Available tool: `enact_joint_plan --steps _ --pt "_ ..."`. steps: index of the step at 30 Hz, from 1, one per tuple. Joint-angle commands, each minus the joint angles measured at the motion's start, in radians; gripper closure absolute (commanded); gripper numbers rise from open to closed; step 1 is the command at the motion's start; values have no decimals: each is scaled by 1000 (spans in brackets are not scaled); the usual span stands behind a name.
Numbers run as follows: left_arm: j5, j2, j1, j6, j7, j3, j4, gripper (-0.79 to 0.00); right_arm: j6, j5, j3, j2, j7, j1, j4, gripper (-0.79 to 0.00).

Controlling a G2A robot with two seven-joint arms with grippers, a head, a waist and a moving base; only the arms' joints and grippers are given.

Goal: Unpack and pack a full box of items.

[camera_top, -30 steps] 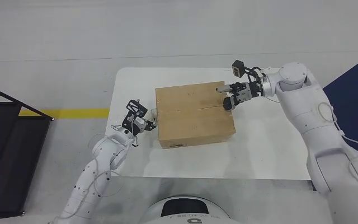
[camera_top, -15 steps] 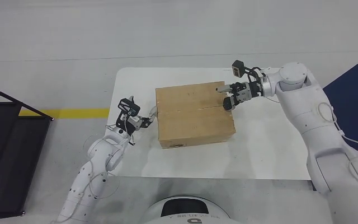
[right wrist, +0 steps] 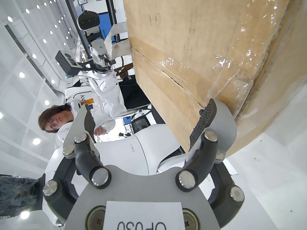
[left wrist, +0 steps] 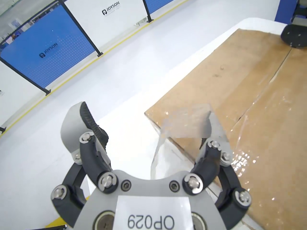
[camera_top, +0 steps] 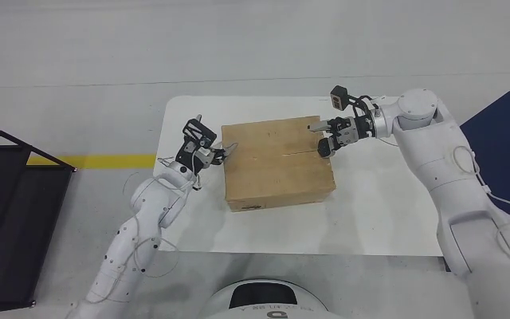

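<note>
The box (camera_top: 277, 159) sits closed near the middle of the white table (camera_top: 374, 223). It is plain brown cardboard, squat and rectangular. Its two top flaps meet in a straight seam that runs from my left side to my right. Clear glossy tape (left wrist: 259, 111) covers that seam, wrinkled and catching the light, and the cardboard beneath is matte and scuffed.

My left gripper (left wrist: 146, 111) is at the box's left edge, at the top corner by the seam's end. Its jaws are spread wide and clamp nothing. A loose end of the clear tape stands up off the box and lies against the finger (left wrist: 217, 132) nearer the box.

My right gripper (right wrist: 147, 107) is at the opposite end of the seam. Its jaws are also wide apart and hold nothing, and one ridged black pad (right wrist: 203, 120) is right up against the box's top edge.
</note>
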Motion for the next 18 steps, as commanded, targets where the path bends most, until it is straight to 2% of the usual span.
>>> enact_joint_plan --steps 1,5,8,12,18 --pt "3 -3 -20 -2 -14 15 -15 -785 0 0 0 0 0 0 0 -785" --pt "-52 -8 -46 -16 -37 25 -49 -785 0 0 0 0 0 0 0 -785" --pt "-310 -14 -61 -108 -54 5 -58 -785 0 0 0 0 0 0 0 -785" --pt "-600 -14 -94 -243 -120 -26 -25 -785 0 0 0 0 0 0 0 -785" --pt "-845 -14 -135 -305 -175 -42 43 -785 0 0 0 0 0 0 0 -785"
